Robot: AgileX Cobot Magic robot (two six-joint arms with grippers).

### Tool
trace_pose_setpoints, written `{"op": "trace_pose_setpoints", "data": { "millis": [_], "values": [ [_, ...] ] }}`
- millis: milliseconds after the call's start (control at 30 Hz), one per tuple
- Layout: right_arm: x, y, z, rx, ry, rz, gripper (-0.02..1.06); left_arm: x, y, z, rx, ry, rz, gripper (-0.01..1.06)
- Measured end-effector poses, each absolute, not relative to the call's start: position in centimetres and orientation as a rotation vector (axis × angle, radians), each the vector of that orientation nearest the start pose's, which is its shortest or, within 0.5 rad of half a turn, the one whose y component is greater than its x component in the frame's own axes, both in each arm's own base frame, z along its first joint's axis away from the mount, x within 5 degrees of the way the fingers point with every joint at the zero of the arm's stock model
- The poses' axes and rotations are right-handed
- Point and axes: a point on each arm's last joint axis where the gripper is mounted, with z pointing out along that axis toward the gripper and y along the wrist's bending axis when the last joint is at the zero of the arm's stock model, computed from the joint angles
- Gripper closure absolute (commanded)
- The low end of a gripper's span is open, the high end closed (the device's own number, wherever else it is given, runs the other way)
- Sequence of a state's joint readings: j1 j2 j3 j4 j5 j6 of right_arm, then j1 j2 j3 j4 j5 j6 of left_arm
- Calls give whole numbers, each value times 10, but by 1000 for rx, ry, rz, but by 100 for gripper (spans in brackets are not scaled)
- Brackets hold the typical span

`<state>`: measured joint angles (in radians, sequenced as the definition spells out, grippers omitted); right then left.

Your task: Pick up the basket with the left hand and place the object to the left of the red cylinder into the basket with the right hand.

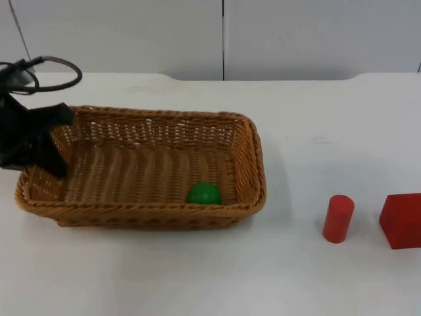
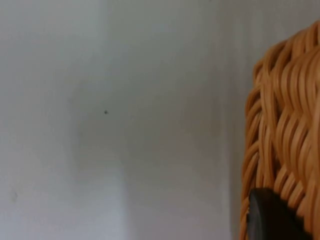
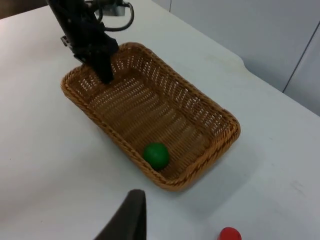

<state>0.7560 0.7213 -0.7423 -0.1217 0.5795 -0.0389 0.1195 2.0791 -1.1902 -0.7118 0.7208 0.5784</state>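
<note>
The left tool [image 1: 46, 148] grips the wicker basket [image 1: 250, 164] by its end wall near the counter's left edge. A green ball [image 1: 203, 193] already lies inside. Hold the basket level so the ball stays put.

Count on table: 1 wicker basket [image 1: 141, 214], 1 green ball [image 1: 203, 193] inside it, near the 5 o'clock corner. Red items: 2 total, 1 red cylinder [image 1: 338, 218], 1 red block [image 1: 402, 220] at its 3 o'clock.
</note>
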Motion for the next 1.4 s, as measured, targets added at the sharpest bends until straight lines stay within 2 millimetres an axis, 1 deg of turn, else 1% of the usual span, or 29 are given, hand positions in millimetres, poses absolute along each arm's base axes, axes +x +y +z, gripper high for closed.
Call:
{"op": "trace_pose_setpoints", "data": {
  "millis": [100,167,233,267,300,333,400,433,500,533,567,667,700,733,833,867,900,1033,1067,1133,1200,1233,1333,1400],
  "values": [
    [107,93,346,-852,1867,317,-1,379,6,100,-120,2872,-631,105],
    [107,93,346,-853,1866,316,-1,379,6,100,-121,2872,-629,96],
    [107,93,346,-853,1866,316,-1,380,6,100,-120,2870,-629,78],
    [107,93,346,-853,1866,316,-1,380,6,100,-123,2869,-631,78],
    [107,93,346,-854,1865,315,-1,380,6,100,-126,2868,-634,67],
    [107,93,346,-854,1865,315,-1,380,6,100,-129,2866,-632,52],
    [107,93,346,-854,1865,315,-1,380,6,100,-131,2862,-628,33],
    [107,93,346,-854,1865,315,-1,381,7,101,-135,2857,-626,33],
    [107,93,346,-856,1864,313,-1,384,7,103,-132,2846,-624,21],
    [107,93,346,-856,1864,313,-1,385,8,107,-130,2836,-622,17],
    [107,93,346,-856,1864,313,-1,385,8,107,-130,2836,-622,15],
    [107,92,346,-859,1862,309,-1,387,11,128,-100,2788,-599,14],
    [107,92,347,-858,1861,310,-1,387,11,139,-82,2765,-584,14],
    [107,92,347,-858,1861,310,-1,387,11,139,-82,2765,-584,14],
    [107,92,347,-858,1861,310,-1,381,11,178,-26,2690,-538,14],
    [107,92,347,-858,1861,310,-1,381,11,178,-26,2690,-538,14],
    [107,92,347,-858,1861,310,-1,376,10,201,2,2652,-521,14],
    [107,93,347,-857,1858,311,-1,354,7,257,78,2554,-491,14],
    [107,93,347,-857,1858,311,-1,354,7,257,78,2554,-491,14],
    [107,93,347,-857,1858,311,-1,342,5,283,101,2491,-469,14],
    [107,93,347,-857,1858,311,-1,324,3,307,124,2429,-445,14],
    [107,93,347,-857,1858,311,-1,324,3,307,124,2429,-445,14],
    [107,93,347,-855,1859,312,-1,295,0,332,155,2360,-404,14],
    [107,93,347,-852,1861,315,-1,275,-2,341,168,2327,-383,14]
  ]
}}
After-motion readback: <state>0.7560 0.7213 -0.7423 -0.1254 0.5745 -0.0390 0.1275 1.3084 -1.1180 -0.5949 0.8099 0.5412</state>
